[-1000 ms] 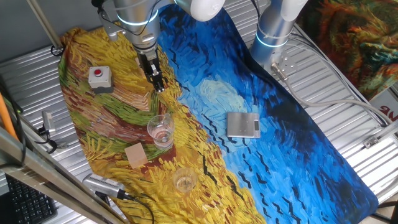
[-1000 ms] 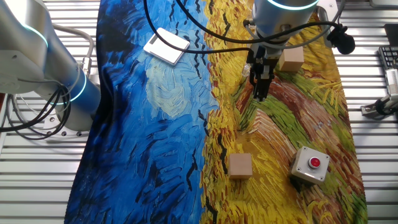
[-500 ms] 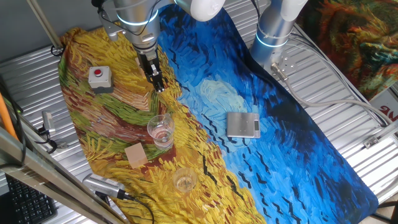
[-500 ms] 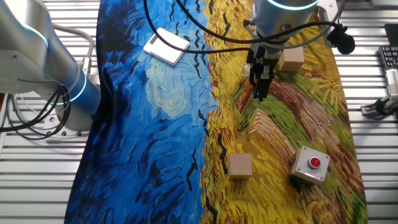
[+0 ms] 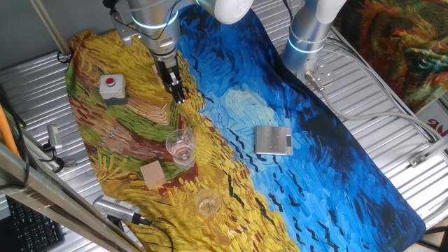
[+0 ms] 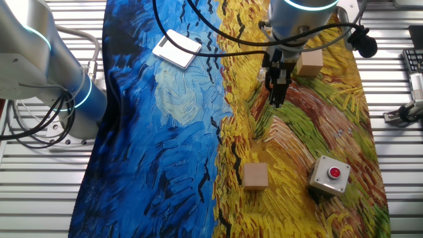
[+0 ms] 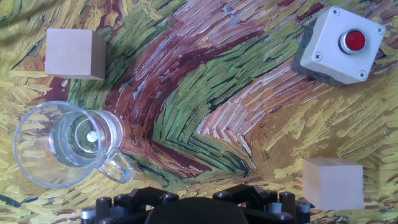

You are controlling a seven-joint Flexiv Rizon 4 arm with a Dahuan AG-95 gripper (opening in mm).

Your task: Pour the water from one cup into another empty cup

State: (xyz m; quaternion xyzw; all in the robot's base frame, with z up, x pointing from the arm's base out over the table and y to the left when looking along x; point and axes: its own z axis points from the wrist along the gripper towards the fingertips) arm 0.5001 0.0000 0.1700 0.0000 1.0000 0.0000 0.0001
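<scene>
**Robot claw hangs over a painted cloth, apart from two clear cups**

The taller cup point(image 5: 181, 146) is a transparent mug with a slightly flared rim, standing upright on the yellow part of a cloth point(image 5: 231, 105) printed with thick swirling brushstrokes in yellow, green, brown and blue. A little water point(image 7: 78, 140) shows only as glints at its bottom. In the hand view the mug point(image 7: 60, 145) sits at about 9 o'clock, its round rim and base forming rings. The shorter cup point(image 5: 208, 202), clear with a thick base, stands at 5 o'clock from the mug, apart from it.

The gripper point(image 5: 178, 93) hangs above the cloth at 12 o'clock from the mug, well apart, holding nothing. Its dark fingers point down with a gap between them; how far the gripper is open I cannot tell.

A pale wooden cube point(image 5: 152, 173) lies just beside the mug at 7 o'clock. A grey box with a red button point(image 5: 112, 88) and a flat silver scale point(image 5: 274, 140) also rest on the cloth.
</scene>
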